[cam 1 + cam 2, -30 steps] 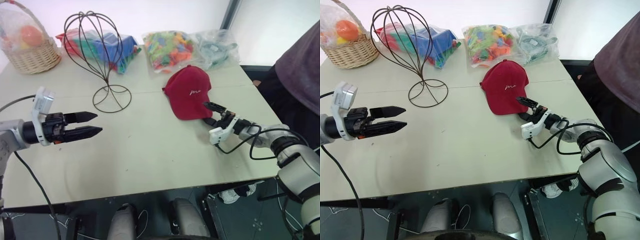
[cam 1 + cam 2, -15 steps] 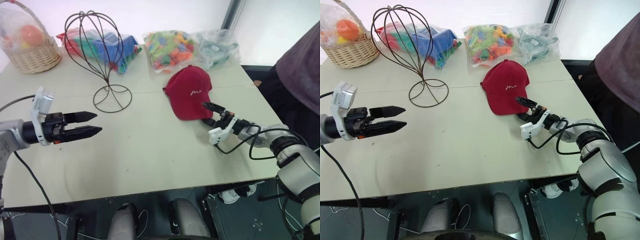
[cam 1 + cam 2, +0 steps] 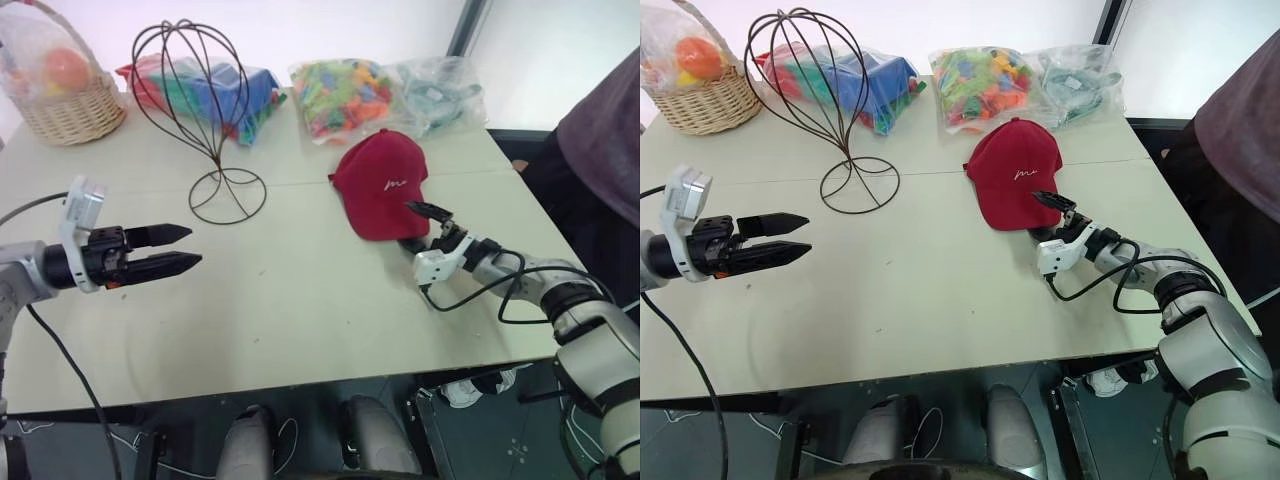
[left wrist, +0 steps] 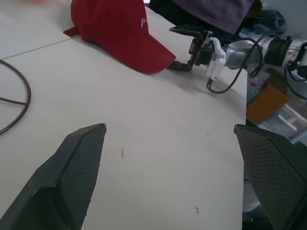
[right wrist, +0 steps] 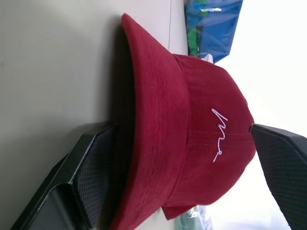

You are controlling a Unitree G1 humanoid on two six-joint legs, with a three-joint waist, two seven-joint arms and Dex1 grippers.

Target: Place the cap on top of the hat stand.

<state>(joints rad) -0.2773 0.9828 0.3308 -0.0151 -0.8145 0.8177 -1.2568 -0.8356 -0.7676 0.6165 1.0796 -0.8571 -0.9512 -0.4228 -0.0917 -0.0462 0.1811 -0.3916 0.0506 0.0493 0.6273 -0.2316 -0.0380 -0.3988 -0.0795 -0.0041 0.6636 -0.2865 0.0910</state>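
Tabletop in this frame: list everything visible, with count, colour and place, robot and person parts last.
cap: one, red with white script logo, lying on the table right of centre, brim toward the robot.
hat stand: one, dark wire, upright at the back left, nothing on it.
wicker basket: one, tan, back left corner, holding a plastic-wrapped orange item.
bags of coloured pieces: three clear plastic bags along the back edge behind the stand and cap.
table: one, pale grey-green.
person's sleeve: one, dark purple, at the right edge.
left gripper: open, above the table's left side.
right gripper: open, straddling the cap's brim.
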